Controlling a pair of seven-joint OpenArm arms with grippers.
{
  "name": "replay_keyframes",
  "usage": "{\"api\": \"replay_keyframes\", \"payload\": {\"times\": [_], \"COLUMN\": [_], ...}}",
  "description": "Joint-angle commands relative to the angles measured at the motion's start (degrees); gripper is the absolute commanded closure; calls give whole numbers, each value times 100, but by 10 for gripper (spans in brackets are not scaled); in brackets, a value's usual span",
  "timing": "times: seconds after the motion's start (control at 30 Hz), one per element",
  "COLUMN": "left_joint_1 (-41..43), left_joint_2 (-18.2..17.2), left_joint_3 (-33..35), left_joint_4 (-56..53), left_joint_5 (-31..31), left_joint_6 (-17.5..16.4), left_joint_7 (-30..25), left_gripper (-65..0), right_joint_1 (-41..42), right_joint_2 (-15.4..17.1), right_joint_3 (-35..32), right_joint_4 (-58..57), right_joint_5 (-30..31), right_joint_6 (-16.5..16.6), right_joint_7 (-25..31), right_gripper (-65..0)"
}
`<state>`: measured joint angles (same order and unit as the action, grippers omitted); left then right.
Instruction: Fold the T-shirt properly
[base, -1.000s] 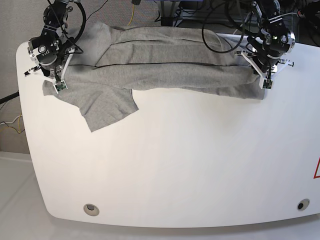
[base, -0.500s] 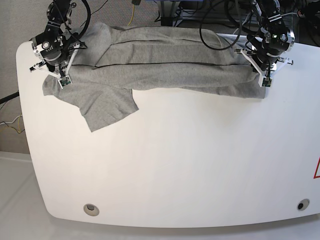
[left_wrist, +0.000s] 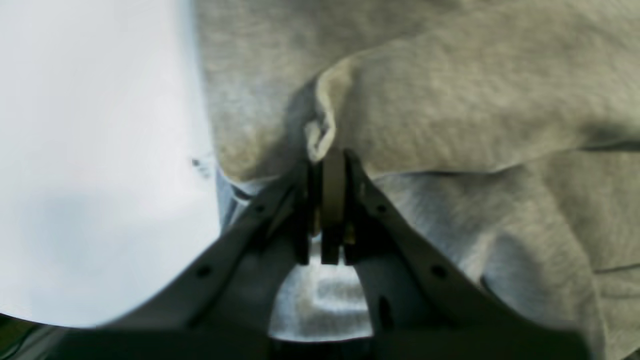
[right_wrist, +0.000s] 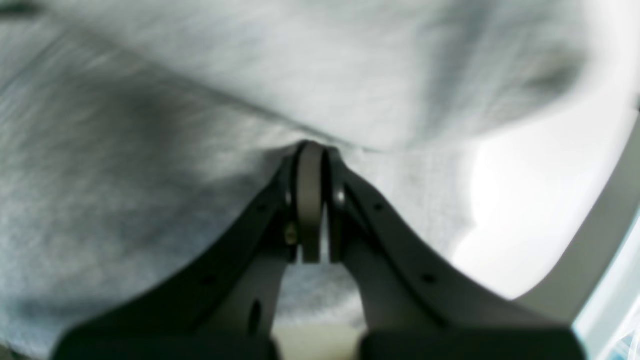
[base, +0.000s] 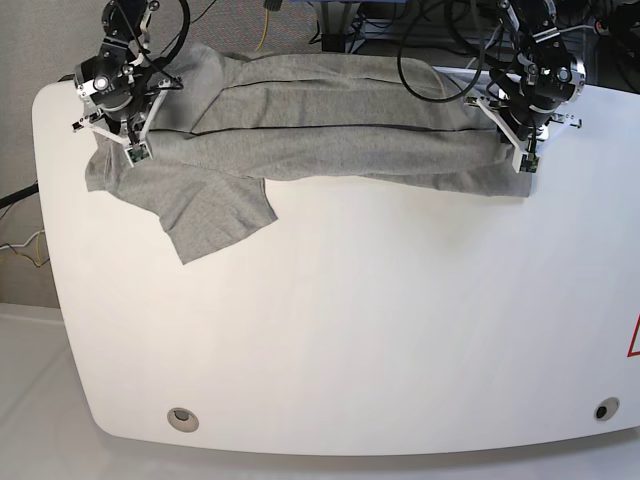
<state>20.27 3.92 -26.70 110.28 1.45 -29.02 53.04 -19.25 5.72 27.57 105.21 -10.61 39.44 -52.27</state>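
The heather-grey T-shirt (base: 330, 140) lies in a long band across the far side of the white table (base: 350, 330), doubled over lengthwise. One sleeve (base: 215, 215) sticks out toward the front at the left. My left gripper (base: 526, 163) is at the band's right end, shut on a pinched fold of the T-shirt (left_wrist: 475, 100); the left wrist view shows its tips (left_wrist: 327, 160) clamping a cloth ridge. At the band's left end, my right gripper (base: 136, 152) is shut on the T-shirt's edge. In the right wrist view that gripper (right_wrist: 311, 150) bites into the grey fabric (right_wrist: 150, 150).
Cables (base: 268, 25) and equipment crowd the space behind the table's far edge. Two round holes (base: 182, 418) (base: 601, 409) sit near the front corners. A red mark (base: 634, 340) shows at the right edge.
The right gripper has moved toward the far edge of the table while staying shut, with the T-shirt lying almost as before. The sleeve has not moved.
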Motion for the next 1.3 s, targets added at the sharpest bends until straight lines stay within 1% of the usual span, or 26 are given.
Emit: {"api": "replay_keyframes", "payload": {"times": [0.0,0.2,0.33,0.43,0.5,0.6,0.67,0.87,1.27], "left_joint_1": [-10,-45,-45,-45,-45,-45,-54,-344,-282], "left_joint_2": [-27,-27,-27,-36,-36,-36,-36,-36,-36], "left_joint_3": [-7,-7,72,186,257,406,476,503,503], "left_joint_4": [89,71,-8,-78,-78,-78,-78,-96,-96], "left_joint_5": [-27,-27,8,26,26,26,17,17,17], "left_joint_6": [14,14,49,66,154,312,356,365,365], "left_joint_7": [-95,-139,-473,-772,-842,-851,-860,-851,-842], "left_gripper": [-5,-5,-5,-5,-5,-5,-5,-5,-5], "right_joint_1": [-32,-32,-5,48,118,153,179,338,311], "right_joint_2": [-13,-40,-40,-40,-40,-22,-5,-5,-5], "right_joint_3": [8,8,8,8,8,8,8,8,8], "right_joint_4": [-143,-442,-600,-679,-688,-688,-688,-688,-688], "right_joint_5": [37,37,37,37,37,19,19,-7,-7], "right_joint_6": [56,56,43,43,43,43,34,43,43], "right_joint_7": [89,344,502,511,511,511,511,484,493], "right_gripper": [-13,-13,-13,-13,-13,-13,-13,-13,-13]}}
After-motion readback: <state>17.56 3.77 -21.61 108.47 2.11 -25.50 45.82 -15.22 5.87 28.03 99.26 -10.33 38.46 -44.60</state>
